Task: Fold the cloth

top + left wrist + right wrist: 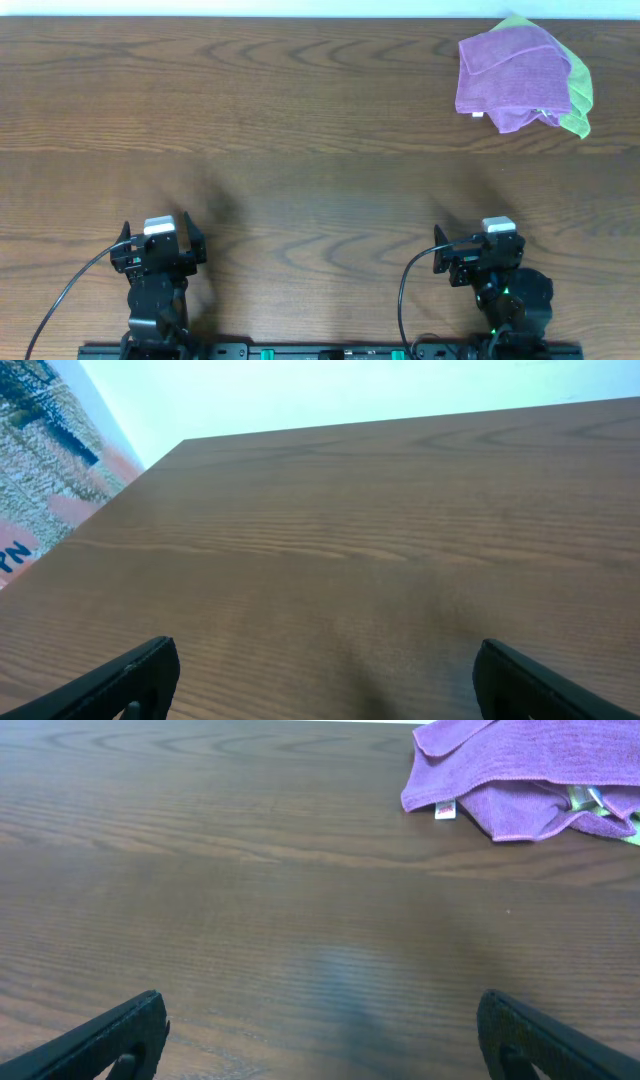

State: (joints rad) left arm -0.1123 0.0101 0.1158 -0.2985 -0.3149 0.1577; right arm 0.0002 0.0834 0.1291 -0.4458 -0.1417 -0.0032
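A crumpled purple cloth [512, 78] lies at the far right of the wooden table, on top of a green cloth [580, 90] that shows along its right edge. The purple cloth also shows at the top right of the right wrist view [520, 780], with a small white tag. My left gripper [158, 250] is open and empty at the near left, its fingers wide apart over bare wood in the left wrist view [325, 680]. My right gripper [485, 250] is open and empty at the near right [325, 1040], well short of the cloths.
The wooden table [300, 150] fills the view. Black cables run from both grippers toward the near edge. The table's far left corner shows in the left wrist view [185, 442], with patterned floor beyond it.
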